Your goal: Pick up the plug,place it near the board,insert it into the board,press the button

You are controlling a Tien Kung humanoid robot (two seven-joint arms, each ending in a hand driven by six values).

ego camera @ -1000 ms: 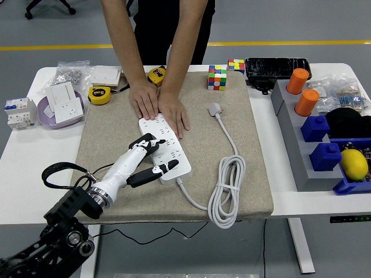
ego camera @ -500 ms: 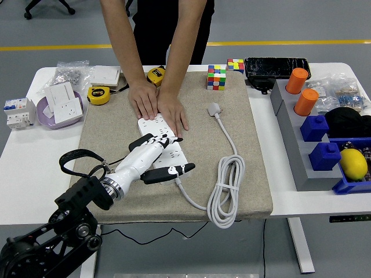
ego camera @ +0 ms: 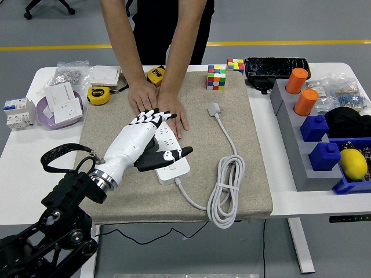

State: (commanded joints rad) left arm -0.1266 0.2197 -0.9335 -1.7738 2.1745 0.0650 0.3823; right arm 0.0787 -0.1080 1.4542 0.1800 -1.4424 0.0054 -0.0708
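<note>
A white power strip (ego camera: 174, 161) lies on the grey mat (ego camera: 110, 124). Its white plug (ego camera: 215, 109) lies unplugged on the mat to the right, with the cable coiled (ego camera: 228, 191) at the front right. My left hand (ego camera: 155, 134) hovers over the strip with fingers spread and holds nothing; its thumb (ego camera: 177, 154) points right over the strip's near end. A person's two hands (ego camera: 171, 110) press flat on the strip's far end, just beyond my fingertips.
Two Rubik's cubes (ego camera: 217, 76) and a black case (ego camera: 277, 66) stand at the back. Tape measures (ego camera: 98, 94) and a purple plate (ego camera: 43, 108) with sockets lie at the left. A grey rack (ego camera: 301, 153) with orange cylinders and blue bins stands at the right.
My left hand has risen and moved forward over the strip, fingers now reaching near the person's hands. The person's hands and the plug have not moved.
</note>
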